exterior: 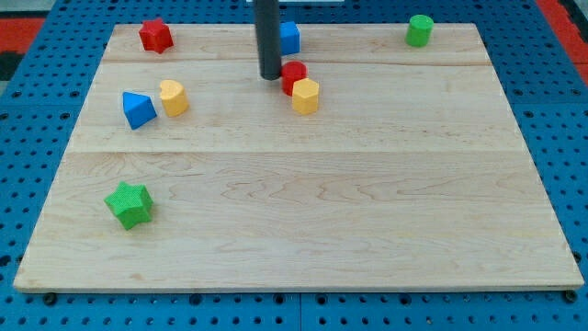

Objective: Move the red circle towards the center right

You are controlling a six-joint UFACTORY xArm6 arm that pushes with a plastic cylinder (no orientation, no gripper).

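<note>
Camera view showed a pale wooden board lying on a blue pegboard surface, and the board filled most of the frame. My rod came down from the view's top edge, a straight dark cylinder with no jaws to open or close, and it held nothing. My tip sat in the upper middle of the board, just to the view's left of the red circle, touching it or very nearly so. The red circle lay in the upper middle of the board, pressed against a yellow hexagonal block at its lower right. A blue cube stood just above the red circle, partly hidden behind the rod. Toward the view's left, a blue triangular block and a yellow block sat side by side, touching or close to it. A green star rested alone near the lower left. A red star occupied the upper left corner, and a green cylinder the upper right.
</note>
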